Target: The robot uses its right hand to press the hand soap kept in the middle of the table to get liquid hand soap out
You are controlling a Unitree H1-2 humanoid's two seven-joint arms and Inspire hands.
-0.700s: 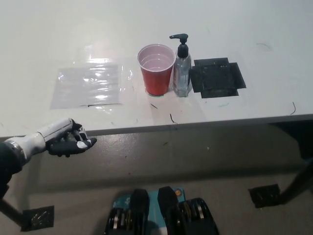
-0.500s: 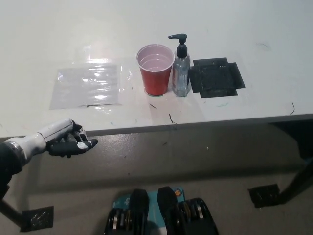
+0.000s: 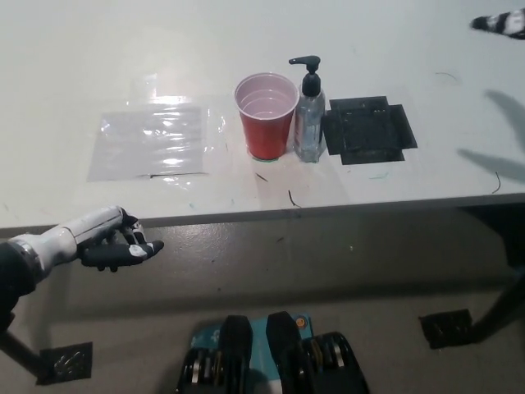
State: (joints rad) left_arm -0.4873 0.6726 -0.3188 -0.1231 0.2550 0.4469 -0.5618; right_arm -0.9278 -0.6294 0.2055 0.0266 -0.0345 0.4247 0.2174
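Right hand [image 3: 500,24] barely in shot at the top right corner, blurred, cut by the picture's right edge; open or closed, impossible to tell. Only its shadow falling clear on the counter [image 3: 74,66] below. Left hand [image 3: 111,240] low at the left, below the counter's front edge, its arm running out past the left border. Soap bottle [image 3: 309,115] partly hidden behind the red cup [image 3: 266,116] on its left side; liquid level inside too faint to read. Counter itself cropped at top, left and right. Small dark marks on the counter too tiny to identify.
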